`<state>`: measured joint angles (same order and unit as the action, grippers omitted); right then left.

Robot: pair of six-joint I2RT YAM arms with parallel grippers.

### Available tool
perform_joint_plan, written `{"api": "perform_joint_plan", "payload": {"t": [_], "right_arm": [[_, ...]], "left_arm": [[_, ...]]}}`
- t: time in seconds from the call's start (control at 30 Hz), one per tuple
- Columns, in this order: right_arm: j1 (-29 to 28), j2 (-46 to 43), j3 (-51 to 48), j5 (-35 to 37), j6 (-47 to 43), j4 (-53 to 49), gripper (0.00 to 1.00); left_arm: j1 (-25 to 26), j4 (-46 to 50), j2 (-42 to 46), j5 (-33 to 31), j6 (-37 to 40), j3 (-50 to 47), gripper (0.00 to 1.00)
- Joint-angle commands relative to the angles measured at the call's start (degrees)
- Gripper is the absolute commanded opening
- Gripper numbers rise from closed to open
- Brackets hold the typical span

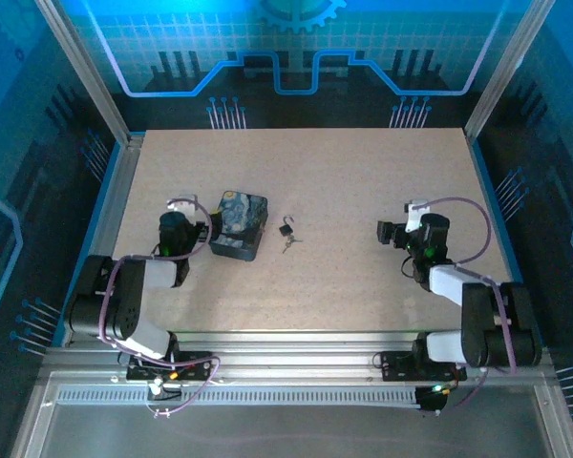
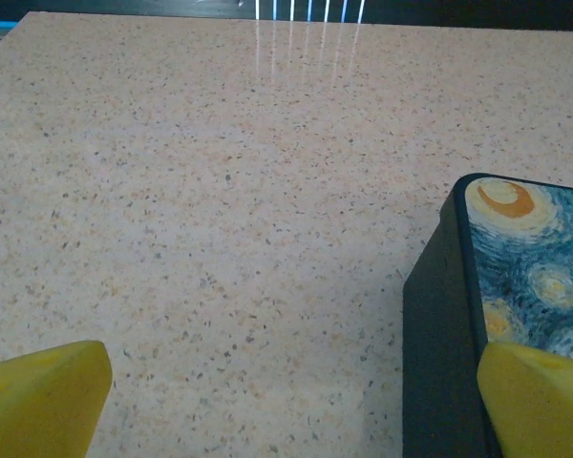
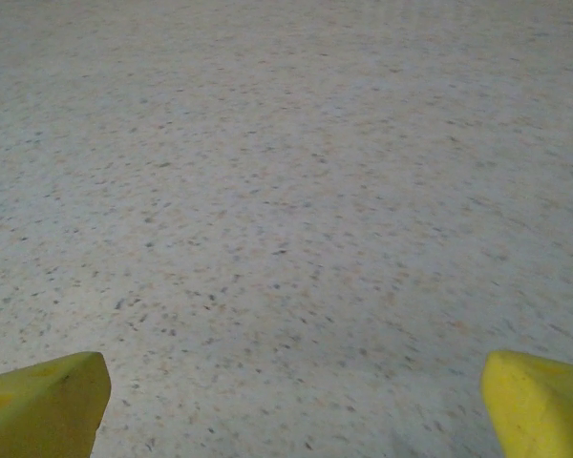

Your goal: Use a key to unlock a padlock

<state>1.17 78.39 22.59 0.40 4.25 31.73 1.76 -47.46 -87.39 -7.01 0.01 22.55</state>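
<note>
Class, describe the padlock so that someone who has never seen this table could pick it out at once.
On the speckled beige table, find the dark blue swirl-painted box left of centre. Just right of it, apart from it, lies the padlock. It is tiny and dark with a looped metal shackle, unlike the thin key close beside it.

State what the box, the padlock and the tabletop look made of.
The box: dark matte sides, smooth printed swirl lid; plastic or tin, unclear. The padlock: dark body, thin grey shackle, probably metal; too small to confirm. The tabletop: beige speckled, stone-look laminate perhaps, with a faint sheen reflecting lights.
</note>
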Motion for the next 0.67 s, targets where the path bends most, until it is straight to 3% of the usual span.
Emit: {"api": "perform_joint_plan", "payload": {"t": [0.0, 0.03, 0.07, 0.63], "right_arm": [[-1.35, 7.72, 0.09, -4.29, -3.74, 15.15, 1.0], [-1.99, 8.48, 0.38, -4.01, -4.49, 16.61, 1.0], [-2.12, 7.32, 2.04, -5.9, -5.61, 10.77, 1.0], [-2.27, 7.74, 1.76, -4.45, -4.99, 12.22, 1.0]], "left_arm": [[-0.53, -7.8, -1.74, 2.07, 1.35, -1.72, 0.99], [-0.54, -7.16, -1.37, 2.35, 1.27, -1.57, 0.99], [-0.53, -6.34, -1.48, 1.79, 1.1, -1.11, 0.99], [-0.93, -5.4, -1.55, 1.24, 0.58, -0.6, 0.99]]}}
